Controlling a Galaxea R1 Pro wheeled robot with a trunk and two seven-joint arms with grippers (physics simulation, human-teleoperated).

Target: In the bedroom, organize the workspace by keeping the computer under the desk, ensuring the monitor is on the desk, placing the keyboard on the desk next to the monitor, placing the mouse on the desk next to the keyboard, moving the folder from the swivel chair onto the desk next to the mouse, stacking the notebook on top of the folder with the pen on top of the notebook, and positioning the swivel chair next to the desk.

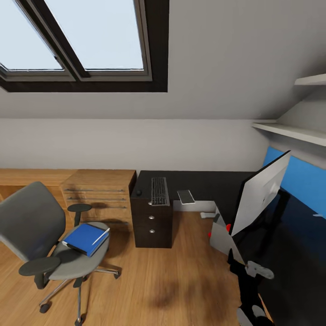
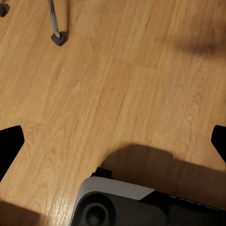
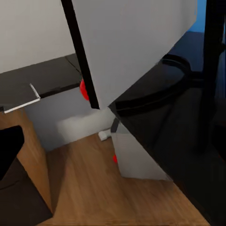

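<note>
Meanwhile, the folder lies on the swivel chair, hand state indiscernible.

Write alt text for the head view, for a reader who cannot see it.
A blue folder lies on the seat of a grey swivel chair on a wooden floor, left of a black L-shaped desk. A keyboard lies on the desk's far end; a monitor stands at right, under wall shelves.
</note>
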